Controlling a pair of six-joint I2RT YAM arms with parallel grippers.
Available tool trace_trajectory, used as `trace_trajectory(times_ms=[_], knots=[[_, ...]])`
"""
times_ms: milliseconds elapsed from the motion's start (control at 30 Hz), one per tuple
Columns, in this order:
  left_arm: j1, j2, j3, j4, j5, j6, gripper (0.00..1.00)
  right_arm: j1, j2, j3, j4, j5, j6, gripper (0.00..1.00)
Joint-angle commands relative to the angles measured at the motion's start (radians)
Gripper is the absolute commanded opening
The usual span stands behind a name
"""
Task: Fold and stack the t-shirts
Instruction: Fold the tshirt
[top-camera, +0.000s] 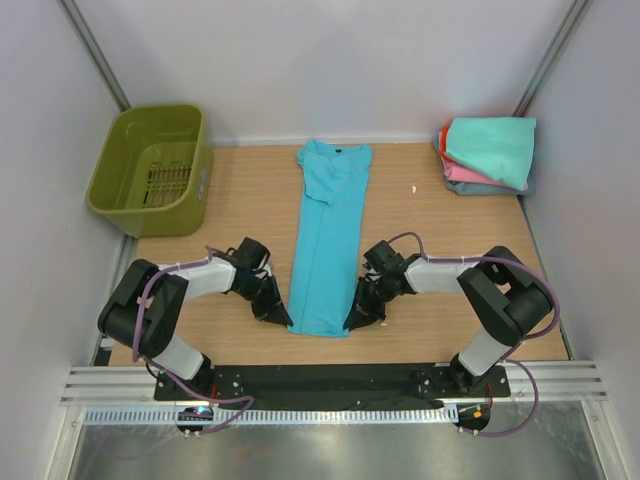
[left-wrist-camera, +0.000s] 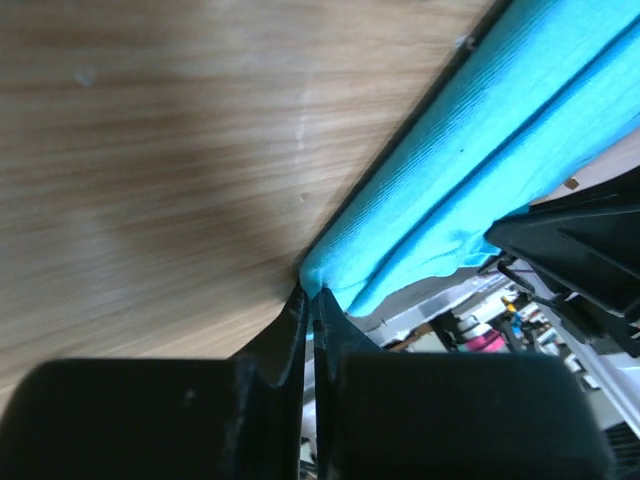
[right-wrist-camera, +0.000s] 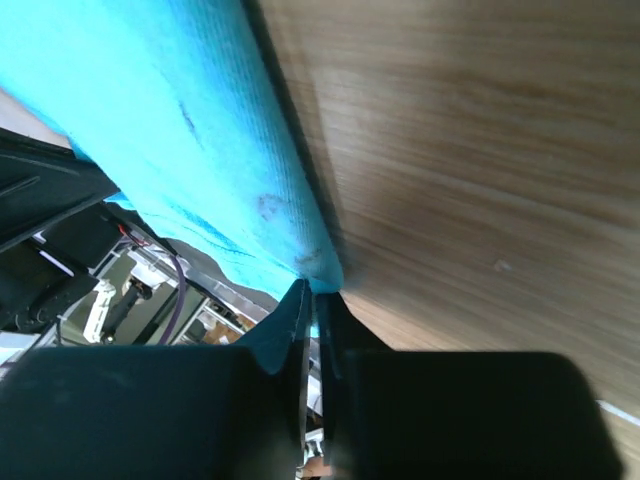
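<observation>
The turquoise t-shirt (top-camera: 328, 240) lies down the middle of the table (top-camera: 440, 246) as a long narrow strip, collar at the far end and hem towards the arms, its sides already turned in, so the next fold probably runs end to end. That would explain why the left gripper (top-camera: 277, 313) and the right gripper (top-camera: 360, 318) sit low at the two near corners of the hem, one on each side: held there, the hem can be carried up evenly. Both wrist views show the fingers clenched almost flat together with a corner of the blue cloth running into their tips, so each looks pinched onto the shirt. The stack of folded t-shirts (top-camera: 488, 152) waits in the far right corner, well apart, and the olive basket (top-camera: 150, 160) stands at the far left. The pads themselves are hidden by the dark finger bodies, so how many layers each catches cannot be told; from above the grippers cover the hem corners, and of the lower shirts in the stack only coloured edges show
</observation>
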Motion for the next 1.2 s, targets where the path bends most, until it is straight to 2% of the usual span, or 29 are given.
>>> trace_trajectory(times_ms=[0, 33, 133, 267, 467, 533, 867, 1167], knots=[[-0.010, 0.001, 0.001, 0.048, -0.035, 0.009, 0.00, 0.004, -0.017, 0.025, 0.008, 0.033, -0.028, 0.07], [-0.010, -0.011, 0.002, 0.050, -0.032, 0.012, 0.00, 0.004, -0.025, 0.025, 0.000, 0.039, -0.031, 0.02], [-0.007, -0.045, 0.028, 0.047, -0.029, 0.029, 0.00, -0.016, -0.068, 0.025, -0.051, 0.046, -0.060, 0.02], [0.022, -0.079, 0.125, 0.027, -0.021, 0.064, 0.00, -0.085, -0.140, 0.083, -0.147, 0.076, -0.178, 0.02], [0.084, -0.029, 0.281, -0.033, -0.013, 0.143, 0.00, -0.243, -0.152, 0.278, -0.284, 0.096, -0.327, 0.02], [0.093, -0.004, 0.346, -0.019, -0.013, 0.147, 0.00, -0.297, -0.125, 0.307, -0.276, 0.083, -0.356, 0.02], [0.154, 0.229, 0.662, 0.001, -0.035, 0.225, 0.00, -0.398, 0.067, 0.508, -0.109, 0.022, -0.352, 0.02], [0.186, 0.427, 0.867, 0.013, -0.036, 0.249, 0.00, -0.441, 0.262, 0.736, -0.098, 0.007, -0.379, 0.01]])
